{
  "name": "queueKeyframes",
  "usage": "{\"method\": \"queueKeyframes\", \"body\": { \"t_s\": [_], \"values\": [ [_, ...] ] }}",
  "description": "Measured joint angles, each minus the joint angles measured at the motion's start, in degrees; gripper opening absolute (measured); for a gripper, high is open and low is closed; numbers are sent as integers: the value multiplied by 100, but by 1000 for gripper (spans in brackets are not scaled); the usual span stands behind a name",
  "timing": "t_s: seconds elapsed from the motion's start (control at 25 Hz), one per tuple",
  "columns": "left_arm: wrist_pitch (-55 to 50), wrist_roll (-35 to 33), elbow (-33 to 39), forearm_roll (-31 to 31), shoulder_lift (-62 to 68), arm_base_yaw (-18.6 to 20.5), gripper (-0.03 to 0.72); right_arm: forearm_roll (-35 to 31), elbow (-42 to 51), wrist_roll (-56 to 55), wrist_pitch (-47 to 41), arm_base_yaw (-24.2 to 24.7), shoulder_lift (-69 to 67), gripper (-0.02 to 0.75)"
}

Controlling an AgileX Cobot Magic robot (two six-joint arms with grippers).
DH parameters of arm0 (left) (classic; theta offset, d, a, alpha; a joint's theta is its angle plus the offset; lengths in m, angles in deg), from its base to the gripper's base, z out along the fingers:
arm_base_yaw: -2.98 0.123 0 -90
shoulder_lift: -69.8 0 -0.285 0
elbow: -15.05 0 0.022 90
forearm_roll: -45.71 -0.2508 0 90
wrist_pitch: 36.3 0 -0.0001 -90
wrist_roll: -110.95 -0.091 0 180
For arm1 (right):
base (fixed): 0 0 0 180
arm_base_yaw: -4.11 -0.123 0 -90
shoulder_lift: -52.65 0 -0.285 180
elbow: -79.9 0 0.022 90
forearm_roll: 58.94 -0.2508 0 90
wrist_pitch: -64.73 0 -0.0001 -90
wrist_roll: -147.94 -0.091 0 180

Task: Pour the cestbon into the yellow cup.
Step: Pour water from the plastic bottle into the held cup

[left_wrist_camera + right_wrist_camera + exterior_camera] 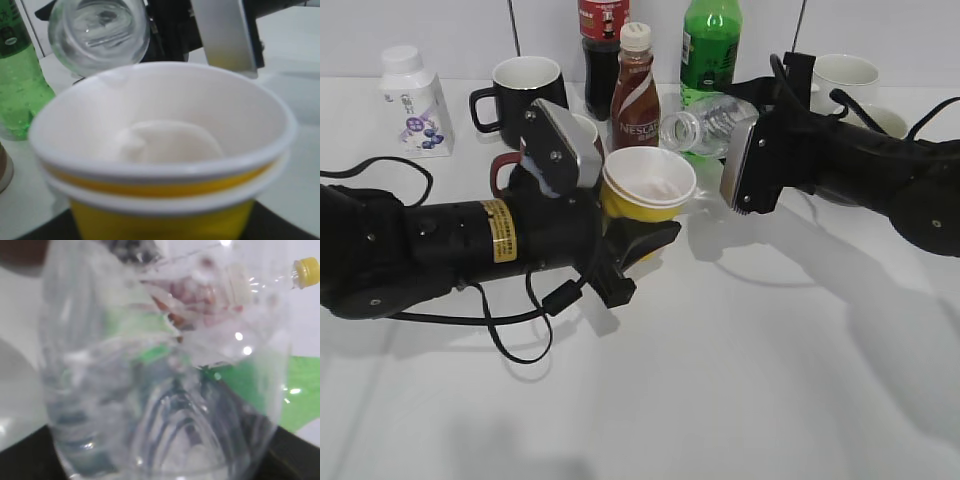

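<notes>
My left gripper [638,238] is shut on the yellow cup [645,186] and holds it above the table near the middle. The cup fills the left wrist view [160,150], white inside, double rim. My right gripper [740,165] is shut on the cestbon [705,127], a clear ribbed bottle tipped on its side, its open mouth pointing left just above the cup's far rim. The bottle mouth shows in the left wrist view [99,32]. The bottle body fills the right wrist view [165,380]. Its label is hidden.
Along the back stand a white milk bottle [415,102], a black mug [525,85], a dark cola bottle [602,45], a brown Nescafe bottle [635,90], a green bottle [710,40] and white mugs [845,75]. A dark red mug [505,170] sits behind my left arm.
</notes>
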Motion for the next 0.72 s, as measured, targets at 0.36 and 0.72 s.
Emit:
{"method": "queueKeyframes", "body": {
  "t_s": [0.36,0.72],
  "values": [
    [0,0,0,3,1,0,335,-85,0,438,114,0,0,472],
    [146,0,-5,6,168,0,335,-94,0,733,335,0,0,472]
  ]
}}
